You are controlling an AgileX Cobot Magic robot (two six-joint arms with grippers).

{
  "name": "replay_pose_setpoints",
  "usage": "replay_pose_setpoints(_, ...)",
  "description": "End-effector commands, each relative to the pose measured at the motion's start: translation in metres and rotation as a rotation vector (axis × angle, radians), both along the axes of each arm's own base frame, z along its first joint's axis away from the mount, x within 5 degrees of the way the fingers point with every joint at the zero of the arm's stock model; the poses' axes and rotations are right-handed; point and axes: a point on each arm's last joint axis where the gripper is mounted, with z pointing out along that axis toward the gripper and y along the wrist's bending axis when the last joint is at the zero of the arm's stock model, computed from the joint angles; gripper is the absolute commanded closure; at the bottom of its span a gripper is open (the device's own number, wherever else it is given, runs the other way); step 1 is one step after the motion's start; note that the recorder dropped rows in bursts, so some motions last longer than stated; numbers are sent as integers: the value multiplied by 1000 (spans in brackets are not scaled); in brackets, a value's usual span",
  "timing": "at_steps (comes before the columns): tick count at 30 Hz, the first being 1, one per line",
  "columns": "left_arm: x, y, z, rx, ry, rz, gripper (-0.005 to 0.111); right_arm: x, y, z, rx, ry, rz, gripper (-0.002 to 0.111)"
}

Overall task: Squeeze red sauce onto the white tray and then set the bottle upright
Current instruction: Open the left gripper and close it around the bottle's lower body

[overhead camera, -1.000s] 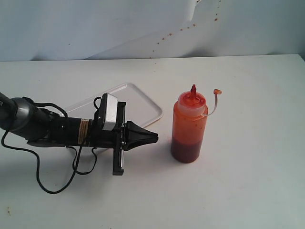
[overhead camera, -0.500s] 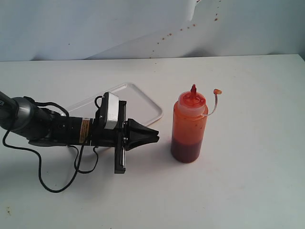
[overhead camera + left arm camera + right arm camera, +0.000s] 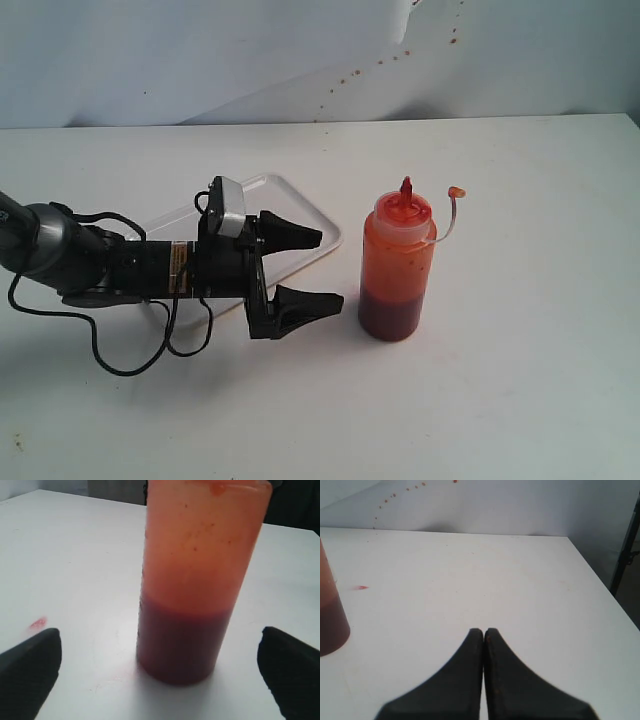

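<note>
On the white table, the left claw reaches in low with its jaws spread wide, holding nothing. Its two black fingers point toward the bottle, which stands upright just beyond their tips and is not touched. In the left wrist view the bottle sits centred between the fingers, with a clear gap on each side. Dark red sauce fills the bottle's lower part, with orange-tinted plastic above it. The red nozzle is on top and the small tip cap sticks out to one side on its tether. The white tray lies flat behind the left claw, partly hidden by the arm. The right claw is pressed fully closed and empty above the table, the bottle off to its side. A small red smear marks the table near the bottle
</note>
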Motion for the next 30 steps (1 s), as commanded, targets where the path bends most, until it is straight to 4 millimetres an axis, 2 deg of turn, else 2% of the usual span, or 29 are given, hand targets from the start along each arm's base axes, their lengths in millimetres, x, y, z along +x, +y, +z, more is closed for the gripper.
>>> replay_pose_setpoints(1,1,-2,1,-16,12,6,2,0,-1,0,-11,-6,-8,108)
replay_pose_setpoints(10,1,-5,2,-22,14,12,2,0,-1,0,-11,-6,-8,108)
replay_pose_setpoints(17,-9,-25,0,15,-39,-45,2,0,-1,0,-11,-6,-8,108)
replay_pose_setpoints(24,-12,-45,-13,164,-8,44,2,0,-1,0,-11,-6,-8,108)
replay_pose_setpoints(30,-11,-48,-12,148,2,74,2,0,-1,0,-11,-6,-8,108)
